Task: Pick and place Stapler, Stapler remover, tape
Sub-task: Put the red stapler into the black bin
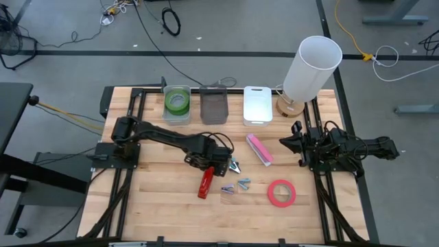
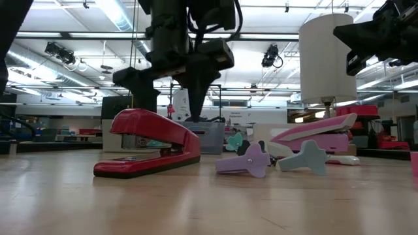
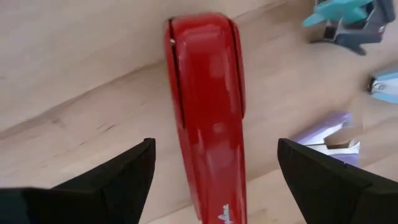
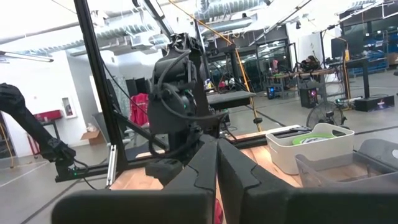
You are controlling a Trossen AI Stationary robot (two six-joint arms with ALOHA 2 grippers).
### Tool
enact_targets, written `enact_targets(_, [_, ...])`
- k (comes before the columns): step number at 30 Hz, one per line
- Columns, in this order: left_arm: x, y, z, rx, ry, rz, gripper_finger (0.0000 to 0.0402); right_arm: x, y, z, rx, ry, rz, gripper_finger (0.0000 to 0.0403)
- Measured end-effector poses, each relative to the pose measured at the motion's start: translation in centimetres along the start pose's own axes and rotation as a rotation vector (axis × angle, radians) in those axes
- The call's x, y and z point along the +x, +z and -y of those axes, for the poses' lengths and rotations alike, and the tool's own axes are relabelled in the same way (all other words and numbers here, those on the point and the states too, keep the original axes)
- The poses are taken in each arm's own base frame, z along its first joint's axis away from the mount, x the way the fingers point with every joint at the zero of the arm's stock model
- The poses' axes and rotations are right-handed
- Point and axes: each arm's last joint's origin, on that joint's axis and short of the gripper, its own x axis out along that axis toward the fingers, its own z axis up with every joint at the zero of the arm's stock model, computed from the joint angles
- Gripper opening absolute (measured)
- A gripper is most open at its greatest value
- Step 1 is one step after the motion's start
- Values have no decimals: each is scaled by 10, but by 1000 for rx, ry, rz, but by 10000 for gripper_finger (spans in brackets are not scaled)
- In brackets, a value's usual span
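The red stapler (image 3: pixel 208 118) runs off the left wrist frame's bottom edge; in the low view's right edge, a pink sliver (image 2: pixel 415 163) is unidentifiable.

Glossy red stapler (image 1: pixel 206 182), pink stapler (image 1: pixel 260 149), red-pink tape roll (image 1: pixel 281 193), green tape (image 1: pixel 177 103), lilac and teal staple removers (image 1: pixel 236 185), pale wood surface (image 1: pixel 164 206).

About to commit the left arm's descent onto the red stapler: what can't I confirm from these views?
- High view: the left gripper covers the red stapler's upper end.
- Left wrist view: the stapler's near end is cut off by the picture's edge.
- Low view: the height between gripper and stapler is unclear.
- High view: the middle bin's contents are too dark to tell.
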Motion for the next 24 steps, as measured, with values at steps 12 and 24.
enact_targets(12, [18,-6,2,-12,33,-57,320,0,0,0,0,-1,0,16])
enact_targets(24, [17,-10,4,-6,25,-79,252,0,0,0,0,0,0,16])
